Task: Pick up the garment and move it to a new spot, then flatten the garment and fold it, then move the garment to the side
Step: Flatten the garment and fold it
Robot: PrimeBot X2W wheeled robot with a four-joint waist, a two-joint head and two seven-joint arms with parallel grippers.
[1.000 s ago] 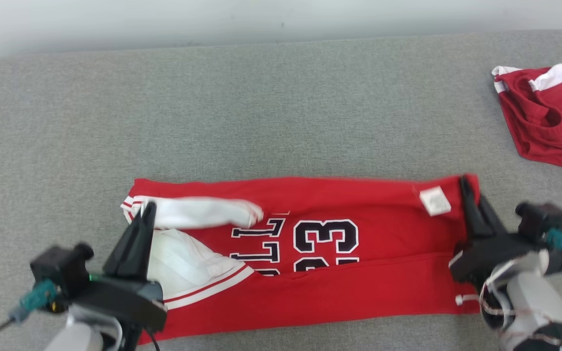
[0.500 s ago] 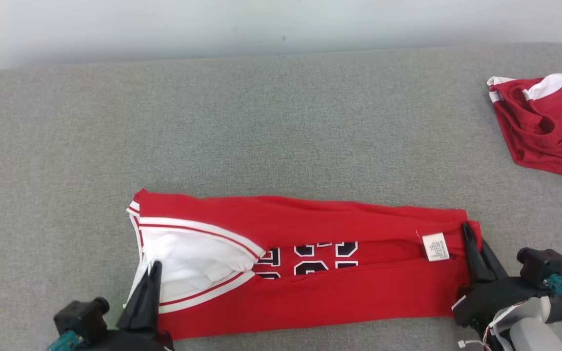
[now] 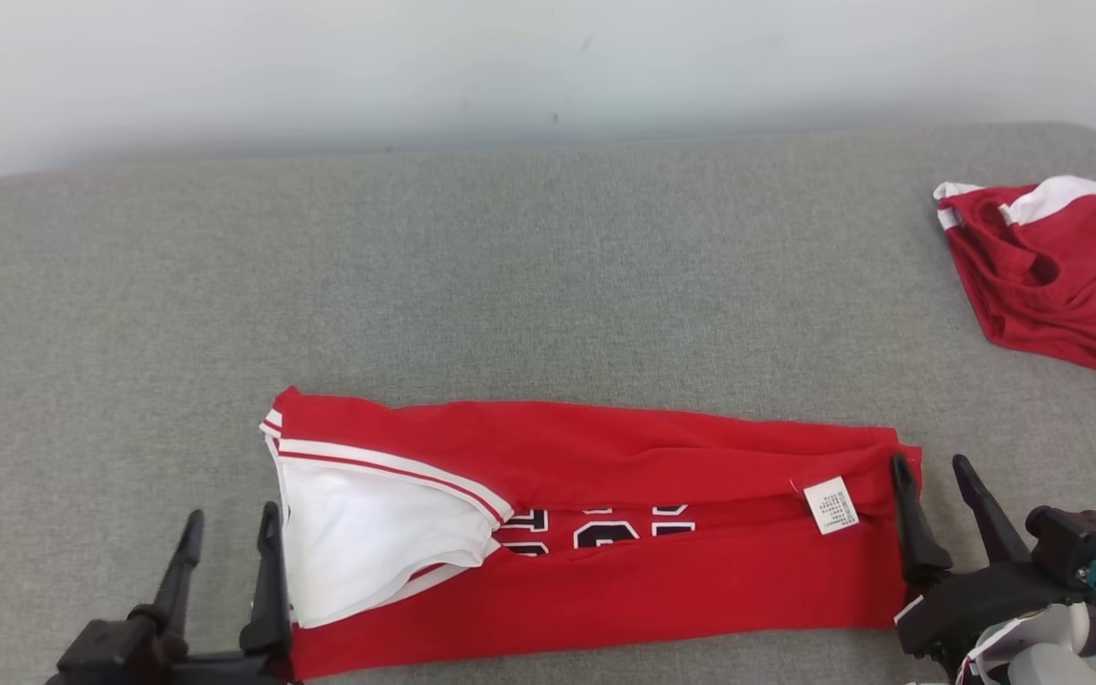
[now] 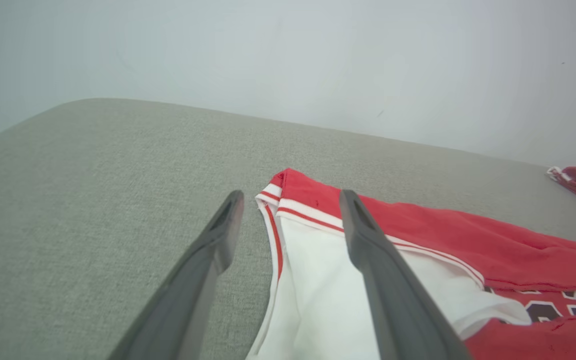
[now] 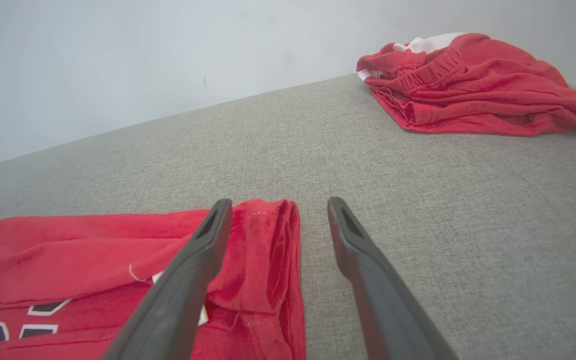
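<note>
The garment (image 3: 605,580) is a red jersey with white trim and dark numbers, lying folded into a long band near the front of the grey surface. Its white inner side (image 3: 367,533) shows at the left end and a white label (image 3: 831,503) near the right end. My left gripper (image 3: 231,518) stands open at the left end, its right finger beside the white trim (image 4: 308,212). My right gripper (image 3: 929,466) stands open at the right end, its left finger over the bunched red edge (image 5: 268,250). Neither holds the cloth.
A second red garment with white trim (image 3: 1052,276) lies crumpled at the far right (image 5: 468,85). The grey padded surface (image 3: 510,285) stretches wide behind the jersey, ending at a pale wall (image 3: 510,57).
Both grippers have opened and let go of the jersey's edge after drawing it toward me; the folded flap now covers most of the numbers. The head camera has tilted.
</note>
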